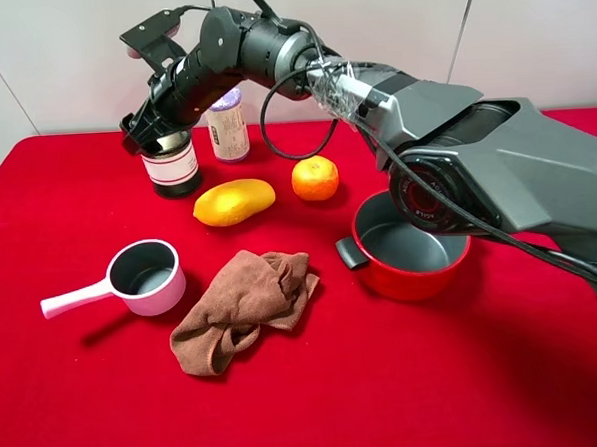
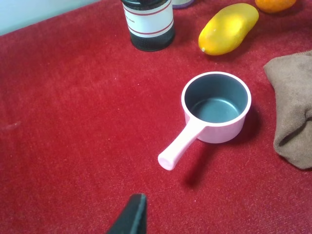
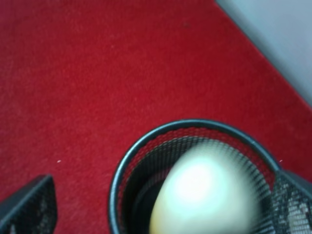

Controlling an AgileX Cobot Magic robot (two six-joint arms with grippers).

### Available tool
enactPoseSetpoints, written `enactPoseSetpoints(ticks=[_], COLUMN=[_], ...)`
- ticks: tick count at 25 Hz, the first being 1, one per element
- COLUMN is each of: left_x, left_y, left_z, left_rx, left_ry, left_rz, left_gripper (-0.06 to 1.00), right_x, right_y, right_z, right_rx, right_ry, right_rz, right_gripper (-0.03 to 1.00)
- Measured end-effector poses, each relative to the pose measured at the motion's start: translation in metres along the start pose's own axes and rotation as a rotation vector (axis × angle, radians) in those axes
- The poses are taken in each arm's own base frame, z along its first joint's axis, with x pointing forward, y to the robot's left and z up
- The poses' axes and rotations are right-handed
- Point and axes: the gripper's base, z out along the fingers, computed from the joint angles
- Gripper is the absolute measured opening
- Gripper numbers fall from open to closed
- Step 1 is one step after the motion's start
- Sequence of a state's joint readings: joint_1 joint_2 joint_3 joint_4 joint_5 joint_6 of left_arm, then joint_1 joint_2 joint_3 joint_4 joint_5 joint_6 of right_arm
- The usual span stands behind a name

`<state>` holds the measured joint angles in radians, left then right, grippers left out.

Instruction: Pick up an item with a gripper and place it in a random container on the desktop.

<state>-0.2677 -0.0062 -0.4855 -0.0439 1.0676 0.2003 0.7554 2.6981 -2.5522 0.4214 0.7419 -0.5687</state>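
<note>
Red cloth desktop (image 1: 77, 395), seven loose things on it. Left claw (image 2: 132, 214): only one dark tip shows in its wrist view, so I cannot tell if it is released or clenched; it hangs over bare cloth near the pink saucepan (image 1: 146, 277). At the far left stands the cup (image 1: 171, 168), upright, black wire mesh with a white band edged red. The right arm stretches across from the right, with the right claw (image 3: 165, 195) directly above the cup mouth, jaws spread wide, gripping nothing. The item (image 3: 202, 195) is in the cup's mouth between the two fingers, with a clear gap to one of them; it is blurred, so I cannot tell if it is resting inside or not. Handling guess: light, rounded and smooth, likely to roll or slip, possibly soft. Take it across its widest part from the sides, with a gentle squeeze. Looks: pale cream-white, bun-like, yellowish toward the lower edge, surface detail lost to blur. Rightwards: a bottle (image 1: 228, 127) just beside the cup, a mango (image 1: 234, 202), a brown rag (image 1: 248, 306) nearer, an orange (image 1: 315, 178), and a red pot (image 1: 410, 248).
</note>
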Motion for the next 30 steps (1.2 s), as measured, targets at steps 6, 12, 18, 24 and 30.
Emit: enactPoseSetpoints(ticks=[6, 12, 18, 24, 30], left_x=[0.000, 0.000, 0.000, 0.000, 0.000], left_y=[0.000, 0.000, 0.000, 0.000, 0.000], left_z=[0.000, 0.000, 0.000, 0.000, 0.000], left_rx=[0.000, 0.000, 0.000, 0.000, 0.000], left_ry=[0.000, 0.000, 0.000, 0.000, 0.000], left_rz=[0.000, 0.000, 0.000, 0.000, 0.000], left_gripper=[0.98, 0.98, 0.98, 0.98, 0.98], right_x=[0.000, -0.008, -0.026, -0.034, -0.049], right_y=[0.005, 0.009, 0.015, 0.020, 0.019], right_z=[-0.005, -0.017, -0.049, -0.085, -0.114], right_rx=[-0.046, -0.078, -0.113, -0.118, -0.029], right_ry=[0.036, 0.063, 0.101, 0.232, 0.252], right_rz=[0.014, 0.007, -0.021, -0.063, -0.049], right_gripper=[0.67, 0.69, 0.69, 0.69, 0.69])
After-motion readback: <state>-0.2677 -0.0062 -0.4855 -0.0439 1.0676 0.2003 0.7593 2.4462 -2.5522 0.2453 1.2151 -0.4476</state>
